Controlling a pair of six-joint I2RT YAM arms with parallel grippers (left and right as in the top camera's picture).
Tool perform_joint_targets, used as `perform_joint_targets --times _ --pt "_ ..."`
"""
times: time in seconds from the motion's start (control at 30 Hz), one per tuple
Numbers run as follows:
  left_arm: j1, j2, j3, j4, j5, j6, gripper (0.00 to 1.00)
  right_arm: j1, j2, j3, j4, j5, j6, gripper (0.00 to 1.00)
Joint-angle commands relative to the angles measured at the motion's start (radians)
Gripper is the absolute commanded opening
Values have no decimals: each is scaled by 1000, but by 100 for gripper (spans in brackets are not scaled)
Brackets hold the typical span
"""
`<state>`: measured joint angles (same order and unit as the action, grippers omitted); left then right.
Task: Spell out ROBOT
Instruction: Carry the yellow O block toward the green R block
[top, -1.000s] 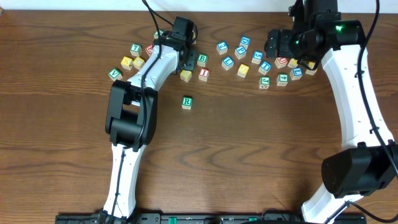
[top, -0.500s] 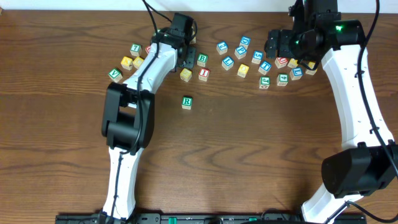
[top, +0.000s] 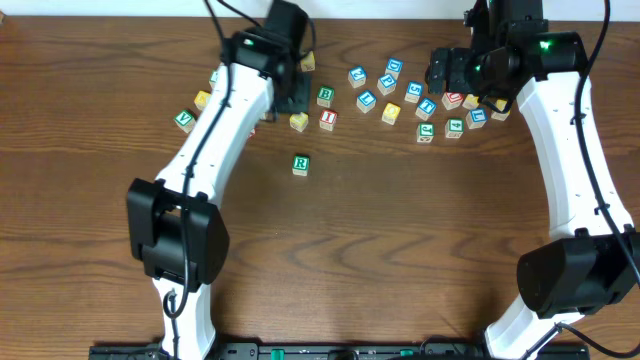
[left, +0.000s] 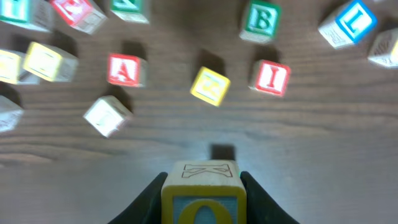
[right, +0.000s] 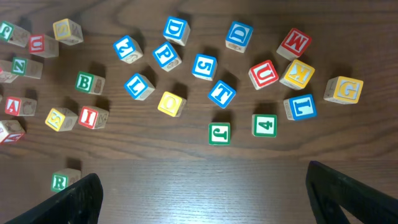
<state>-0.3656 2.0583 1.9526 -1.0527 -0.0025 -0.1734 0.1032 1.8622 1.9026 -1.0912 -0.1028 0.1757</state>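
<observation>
Yellow O cube (left: 203, 205) in left claw (left: 202, 182)

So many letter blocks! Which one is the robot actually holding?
The yellow-edged block showing an O, clamped between the left jaws. The rest lie loose on the table.

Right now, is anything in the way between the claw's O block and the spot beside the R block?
Nothing seems to. The O block hangs above the table; the nearest ones, a yellow block and the red I, lie apart from the R block.
</observation>
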Motion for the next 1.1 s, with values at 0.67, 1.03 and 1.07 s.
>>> perform_joint_targets --times 0.67,1.03,1.07 --pt "-204 29 -330 168 37 -95 31 10 2 18 -1 7 11 99" --pt "-217 29 -435 321 40 -95 31 11 2 18 -1 7 10 99" --pt "-217 29 -444 334 40 -95 31 11 2 18 -1 7 10 99"
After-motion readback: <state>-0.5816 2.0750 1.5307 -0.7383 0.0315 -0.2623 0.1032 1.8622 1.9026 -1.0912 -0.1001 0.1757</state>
